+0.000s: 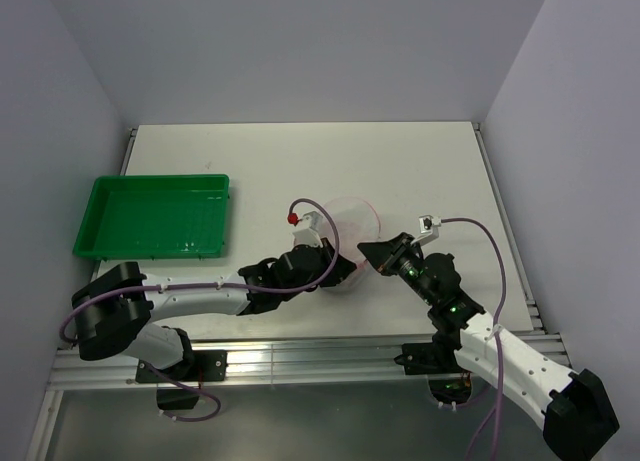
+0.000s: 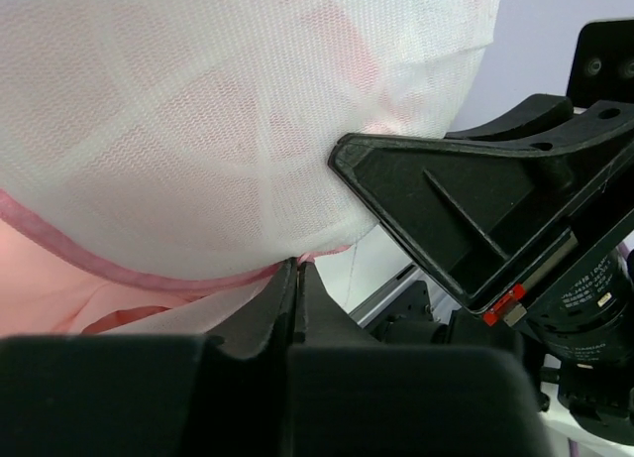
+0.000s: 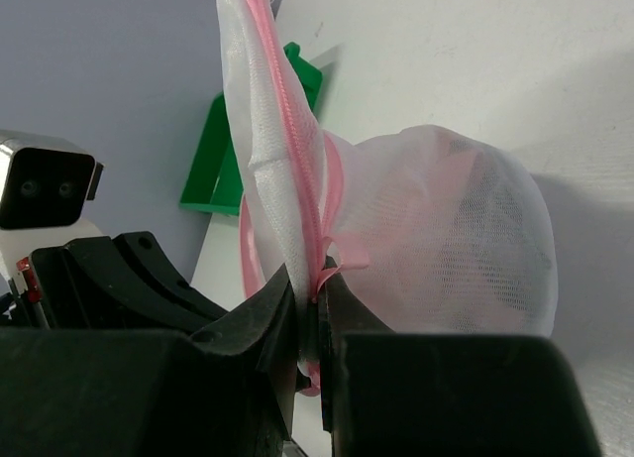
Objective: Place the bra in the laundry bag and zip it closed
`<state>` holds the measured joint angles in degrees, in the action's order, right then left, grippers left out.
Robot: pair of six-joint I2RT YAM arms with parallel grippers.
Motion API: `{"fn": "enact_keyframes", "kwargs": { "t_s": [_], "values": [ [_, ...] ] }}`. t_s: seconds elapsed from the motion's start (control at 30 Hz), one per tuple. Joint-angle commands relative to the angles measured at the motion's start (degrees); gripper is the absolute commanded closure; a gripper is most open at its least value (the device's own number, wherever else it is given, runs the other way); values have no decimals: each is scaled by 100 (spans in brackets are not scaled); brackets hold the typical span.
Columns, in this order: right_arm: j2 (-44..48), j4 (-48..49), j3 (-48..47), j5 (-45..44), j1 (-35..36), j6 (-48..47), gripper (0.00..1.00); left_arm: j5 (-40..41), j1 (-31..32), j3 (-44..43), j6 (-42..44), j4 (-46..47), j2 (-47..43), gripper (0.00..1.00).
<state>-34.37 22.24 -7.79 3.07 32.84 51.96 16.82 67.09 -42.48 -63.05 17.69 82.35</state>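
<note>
top external view is showing the laundry bag [image 1: 352, 219] sitting near the middle of the table [image 1: 420, 161], right of the green tray [image 1: 150, 181]. left gripper [image 2: 297, 271] is pinching the bag's pink trim with jaws closed. right gripper [image 3: 317, 288] is clamping the raised zipper edge, jaws closed. pink fabric [image 2: 337, 41] is showing through the mesh.

Bare bench [image 1: 420, 161] behind and to right of laundry bag [image 1: 355, 216]: passable. Near side blocked: left fingers [image 2: 267, 308] and right fingers [image 3: 267, 318] pinched on bag rim, close together. Green tray [image 1: 155, 216] well apart, occupying left of bench.
</note>
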Motion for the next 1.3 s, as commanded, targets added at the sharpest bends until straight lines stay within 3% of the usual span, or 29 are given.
{"fn": "enact_keyframes", "kwargs": {
  "t_s": [0.0,0.53,0.8,1.1,1.2,1.27],
  "values": [
    [27,238,-20,27,21,-107,100,41,-21,-208,100,6,-34,99],
    [-571,263,-662,71,-120,-248,100,418,41,372,600,85,-798,100],
    [-1080,316,-1153,746,-462,-625,100,1111,41,724,864,-599,-1335,100],
    [-1686,-114,-1778,1494,-1033,-1100,100,2211,-144,1242,1031,-1663,-2547,100],
    [-1827,-185,-1919,1679,-1043,-1188,100,1993,-170,1391,1040,-1331,-2847,100],
    [-1871,-106,-1937,1732,-1043,-1206,100,1379,-170,1235,1119,-989,-2742,100]
  ]
}}
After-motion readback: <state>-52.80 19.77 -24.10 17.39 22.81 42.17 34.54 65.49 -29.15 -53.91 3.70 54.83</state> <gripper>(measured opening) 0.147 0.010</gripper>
